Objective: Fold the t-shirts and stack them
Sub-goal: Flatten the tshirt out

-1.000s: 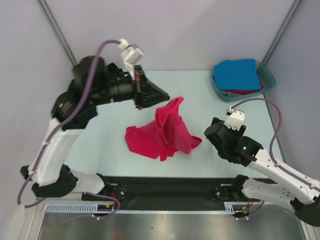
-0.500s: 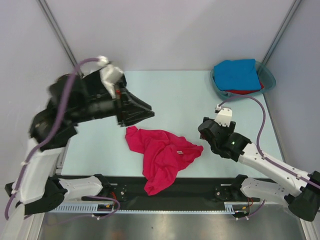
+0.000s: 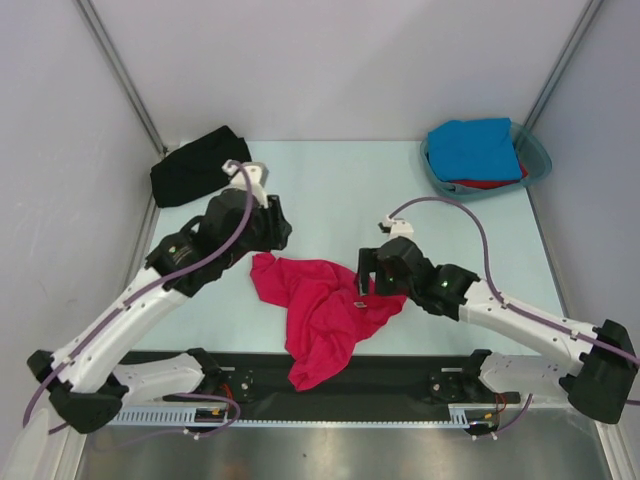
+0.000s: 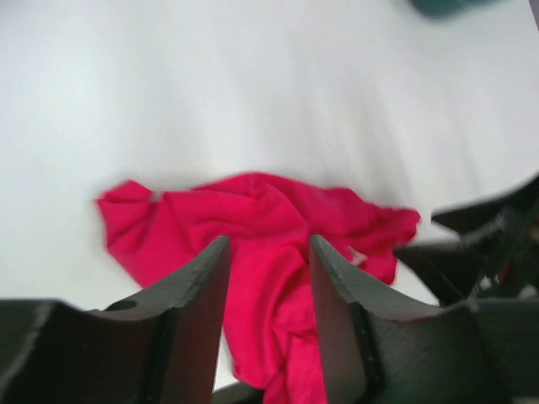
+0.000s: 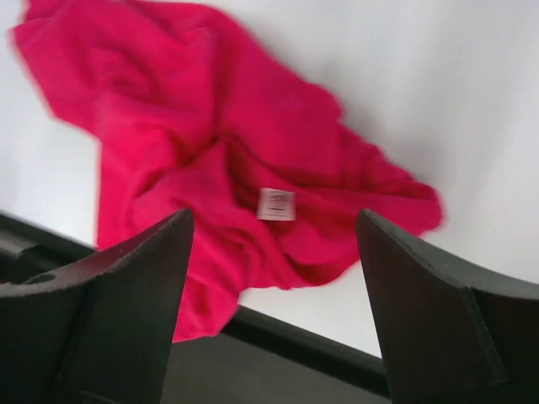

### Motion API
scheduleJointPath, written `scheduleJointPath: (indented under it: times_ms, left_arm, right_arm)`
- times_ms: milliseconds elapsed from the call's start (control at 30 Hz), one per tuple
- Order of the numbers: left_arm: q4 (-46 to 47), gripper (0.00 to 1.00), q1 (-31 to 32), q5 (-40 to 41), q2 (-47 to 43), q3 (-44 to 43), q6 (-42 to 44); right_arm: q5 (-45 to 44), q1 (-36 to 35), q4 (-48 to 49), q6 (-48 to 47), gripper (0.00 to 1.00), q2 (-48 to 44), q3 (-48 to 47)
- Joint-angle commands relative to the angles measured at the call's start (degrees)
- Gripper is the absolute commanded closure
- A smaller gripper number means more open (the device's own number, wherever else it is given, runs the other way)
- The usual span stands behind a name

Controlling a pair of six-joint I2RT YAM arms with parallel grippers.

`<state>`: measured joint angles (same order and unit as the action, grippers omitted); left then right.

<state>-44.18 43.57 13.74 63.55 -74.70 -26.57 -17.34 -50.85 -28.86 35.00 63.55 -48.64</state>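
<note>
The crimson-pink t-shirt [image 3: 320,310] lies crumpled near the table's front edge, one end hanging over the black rail. Its white neck label [image 5: 275,204] faces up. It also shows in the left wrist view [image 4: 269,227]. My left gripper [image 3: 283,232] is partly open and empty well above the shirt's far left corner. My right gripper [image 3: 362,283] is open and empty above the shirt's right side, near the label. A black t-shirt [image 3: 195,176] lies folded at the far left. A bright blue t-shirt [image 3: 472,150] lies over a red one [image 3: 490,183] in the tub.
The translucent teal tub [image 3: 535,155] stands at the far right corner. The black rail [image 3: 400,372] runs along the table's near edge. Grey walls close in the left, back and right sides.
The left gripper let go of the pink shirt, which dropped crumpled onto the table, then came partway down above its left corner. The right gripper moved left over the shirt.
</note>
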Motion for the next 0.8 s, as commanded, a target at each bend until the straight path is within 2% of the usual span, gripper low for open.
scheduleJointPath:
  times_ms: [0,100,233,533,667,767]
  left_arm:
    - [5.51,0.49,-0.33,14.73,-5.54,1.48,-4.72]
    - [4.72,0.44,-0.59,18.08,-5.46,1.75,-5.16]
    - [5.16,0.42,-0.94,16.51,-4.14,2.54,-5.16]
    - [5.95,0.41,-1.73,13.42,-4.05,4.65,-4.81]
    - [6.21,0.41,-2.17,13.16,-4.93,5.0,-4.37]
    - [6.22,0.41,-2.44,12.28,-4.93,5.17,-4.11]
  right_arm:
    - [9.94,-3.8,5.83,0.59,0.17,2.18,-1.89]
    - [9.52,-8.01,5.48,0.68,0.17,6.91,-4.08]
    - [6.28,-12.42,4.25,1.38,0.18,13.96,-8.12]
    - [2.41,-14.63,4.78,2.35,0.19,20.47,-11.74]
    - [0.39,-14.63,4.43,1.82,0.35,22.57,-13.05]
    - [-0.5,-14.63,3.29,1.91,0.4,24.68,-14.72]
